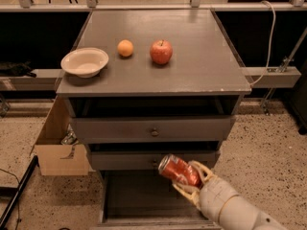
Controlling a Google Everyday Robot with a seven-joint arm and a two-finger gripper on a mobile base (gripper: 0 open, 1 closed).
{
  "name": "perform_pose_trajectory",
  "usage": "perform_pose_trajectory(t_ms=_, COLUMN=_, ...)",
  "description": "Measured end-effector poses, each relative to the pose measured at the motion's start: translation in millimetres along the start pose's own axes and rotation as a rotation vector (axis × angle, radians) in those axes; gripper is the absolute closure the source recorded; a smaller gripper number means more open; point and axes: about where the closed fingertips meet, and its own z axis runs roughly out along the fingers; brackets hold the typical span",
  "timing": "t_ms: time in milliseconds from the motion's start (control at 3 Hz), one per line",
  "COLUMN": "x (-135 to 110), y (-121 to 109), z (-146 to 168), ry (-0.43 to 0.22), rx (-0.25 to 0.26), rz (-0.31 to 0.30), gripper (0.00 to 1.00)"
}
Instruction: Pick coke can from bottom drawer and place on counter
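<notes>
Claw [191, 180] is pinching the coke can [178, 170], tilted, with the open bottom drawer [134, 198] right below it. Bench [206, 66] is well above, with the apple [161, 51], orange [125, 48] and bowl [84, 61] up-left.
</notes>
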Motion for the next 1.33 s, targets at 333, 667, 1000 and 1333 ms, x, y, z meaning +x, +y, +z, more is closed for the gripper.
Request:
perform_pose_trajectory(t_ms=333, x=-22, y=-14, z=-15, ry=-0.025, rx=0.036, rz=-0.003, gripper=1.00)
perform_pose_trajectory(t_ms=667, x=-19, y=-13, z=-15, ry=-0.021, rx=0.036, rz=-0.001, gripper=1.00)
perform_pose_trajectory(t_ms=1000, x=-22, y=-17, z=-11, ry=-0.029, rx=0.051, rz=-0.004, gripper=1.00)
perform_pose_trajectory(t_ms=1333, x=-35, y=-55, z=-3, ry=-0.025, rx=0.108, rz=-0.031, gripper=1.00)
